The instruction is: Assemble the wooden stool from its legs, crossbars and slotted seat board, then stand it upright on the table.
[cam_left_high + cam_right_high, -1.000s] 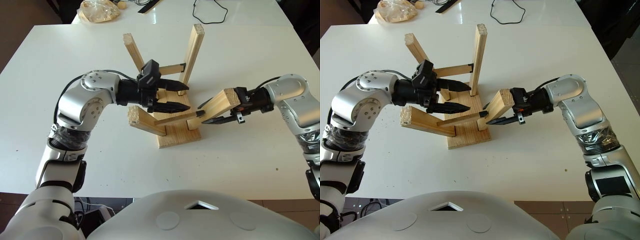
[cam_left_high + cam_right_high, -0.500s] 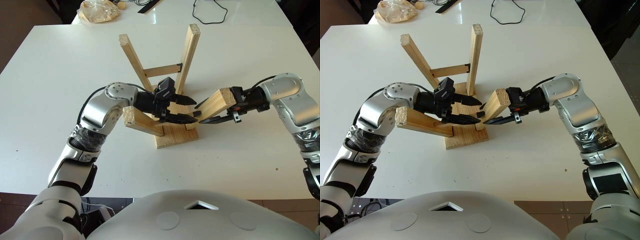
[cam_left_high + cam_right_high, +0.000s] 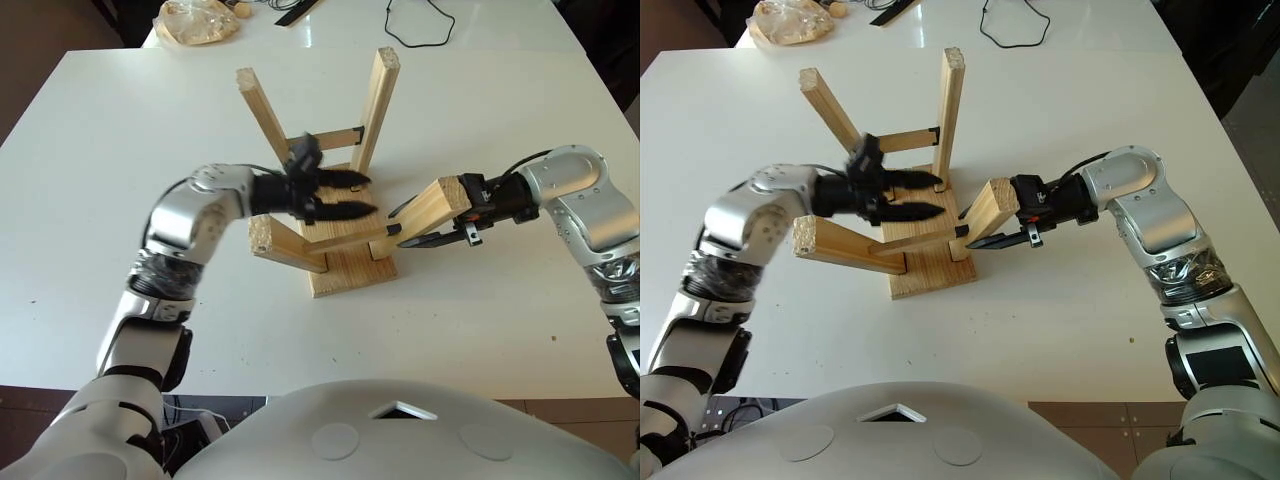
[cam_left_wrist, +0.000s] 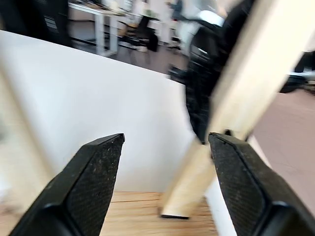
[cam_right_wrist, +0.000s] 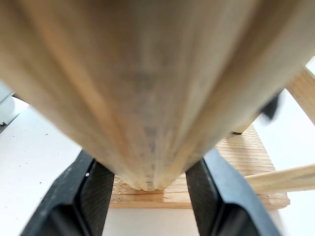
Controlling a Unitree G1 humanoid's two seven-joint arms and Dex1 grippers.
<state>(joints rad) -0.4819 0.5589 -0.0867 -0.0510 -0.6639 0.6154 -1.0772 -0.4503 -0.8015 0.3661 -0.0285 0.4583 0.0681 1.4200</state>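
Note:
The stool lies upside down on the table, its slotted seat board (image 3: 352,268) flat. Two far legs (image 3: 378,108) stand up, joined by a crossbar (image 3: 333,138). A near left leg (image 3: 287,244) leans outward, and a second crossbar (image 3: 345,238) runs from it to the right leg (image 3: 438,204). My right gripper (image 3: 402,226) is shut on that right leg (image 5: 147,88), a finger (image 5: 83,201) on each side. My left gripper (image 3: 366,195) hovers open over the seat board (image 4: 142,214) between the legs, touching nothing, with the slanted leg (image 4: 231,98) just past its fingers (image 4: 93,182).
A clear plastic bag (image 3: 200,20) and a black cable (image 3: 420,30) lie on a second table behind. White table (image 3: 120,150) stretches open to the left, right and in front of the stool.
My left gripper dipped low toward the near crossbar half a second ago and has since pulled back up and left, still open. The right gripper keeps its hold on the right leg.

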